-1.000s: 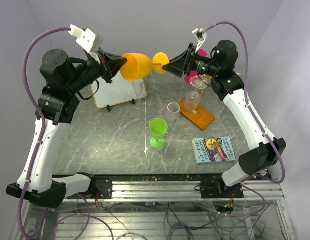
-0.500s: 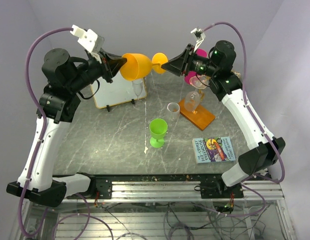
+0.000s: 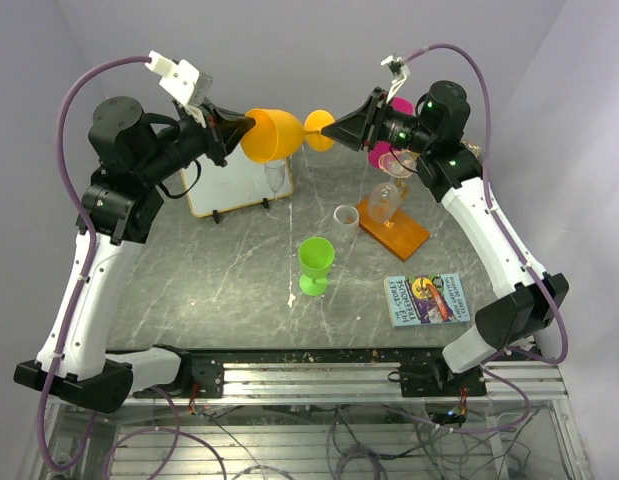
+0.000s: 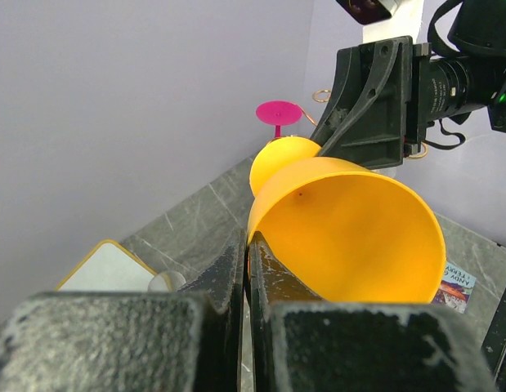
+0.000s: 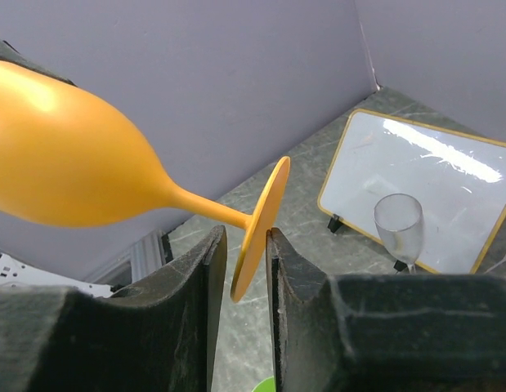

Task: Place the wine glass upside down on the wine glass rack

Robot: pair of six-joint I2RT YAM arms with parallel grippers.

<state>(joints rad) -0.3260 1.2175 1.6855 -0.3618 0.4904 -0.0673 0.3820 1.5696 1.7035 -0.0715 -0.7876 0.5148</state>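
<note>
Orange plastic, the wine glass (image 3: 271, 135) lies on its side high over the 12 o'clock edge of the grey table (image 3: 209, 290), bridged between both arms. The left gripper (image 3: 246, 129) is pressed together on the bowl's rim, while the right gripper (image 3: 332, 130) closes around the thin foot edge-on, its fingers (image 5: 297, 269) not yet bearing on both faces. The biggest risk, as I judge it, is the two arms pulling or twisting against each other, levering the slim stem or wrenching the glass loose. Next, if the left lets go early, a pinch on the foot disc alone may let the heavy bowl swing down and slip. A smaller worry is the turn to mouth-down: the wine glass rack (image 3: 399, 232) at 2 o'clock is crowded, with a pink glass (image 3: 381, 155) and a clear glass (image 3: 385, 198) already hanging, so a wide swing could knock them. Around it: a white board (image 3: 234, 190) at 11 o'clock, a book (image 3: 427, 298) at 4 o'clock, a green goblet (image 3: 315, 262) near centre, a second clear glass (image 3: 277, 178) before the board, and a small pale cup (image 3: 345, 214) just beside the rack.
</note>
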